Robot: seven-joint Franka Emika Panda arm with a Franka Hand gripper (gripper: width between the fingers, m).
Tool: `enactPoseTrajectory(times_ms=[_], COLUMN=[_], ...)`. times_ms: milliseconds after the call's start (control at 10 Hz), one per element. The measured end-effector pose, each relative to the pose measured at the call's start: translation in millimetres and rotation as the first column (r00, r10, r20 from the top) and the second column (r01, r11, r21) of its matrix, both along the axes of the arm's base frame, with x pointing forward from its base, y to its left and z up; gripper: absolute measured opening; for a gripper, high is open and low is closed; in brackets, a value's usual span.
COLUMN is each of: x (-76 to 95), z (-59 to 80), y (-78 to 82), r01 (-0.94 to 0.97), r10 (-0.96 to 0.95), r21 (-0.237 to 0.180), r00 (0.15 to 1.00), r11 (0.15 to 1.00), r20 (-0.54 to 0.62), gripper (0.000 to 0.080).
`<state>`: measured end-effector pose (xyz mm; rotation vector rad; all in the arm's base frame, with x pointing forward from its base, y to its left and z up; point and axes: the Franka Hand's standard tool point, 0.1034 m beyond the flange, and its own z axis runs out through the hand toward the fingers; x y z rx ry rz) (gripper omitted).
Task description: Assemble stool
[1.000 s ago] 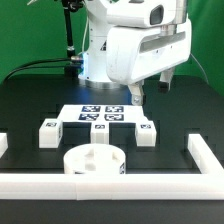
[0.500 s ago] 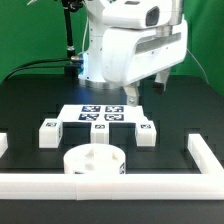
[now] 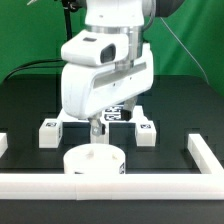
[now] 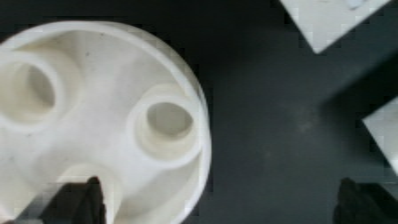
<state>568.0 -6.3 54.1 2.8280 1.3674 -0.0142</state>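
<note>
1. The seat ring (image 3: 95, 160) lies flat at the exterior view's lower centre, just beside the front border rail (image 3: 170, 180). It looks like stiff, smooth, probably light plastic, best gripped across its rim.
2. Being round, it has no long axis; its sockets (image 4: 169, 118) face up.
3. The end effector (image 3: 97, 128) hangs just above, fingers wide, holding nothing.
4. A leg (image 3: 47, 131) sits mid-left and another leg (image 3: 146, 131) mid-right on the bench (image 3: 20, 110).
</note>
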Motion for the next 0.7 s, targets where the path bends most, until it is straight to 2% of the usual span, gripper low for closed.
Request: enactPoseTrajectory(times_ms=[200,300,500,700], x=[-0.4,1.1,-2.4,-2.9], z=[-22.4,-29.2,-36.3,-37.3], y=[-6.7,-7.2,-6.7,-6.7], r01=[-0.005,-0.003,-0.003,-0.003], r10=[0.005,0.003,0.003,0.003], r21=[0.005,0.007,0.008,0.008], r00=[1.000,1.000,1.000,1.000], r11=[1.000,1.000,1.000,1.000], r20=[0.003,0.011,0.003,0.001], gripper=[0.0650,0.0650,0.0650,0.0636])
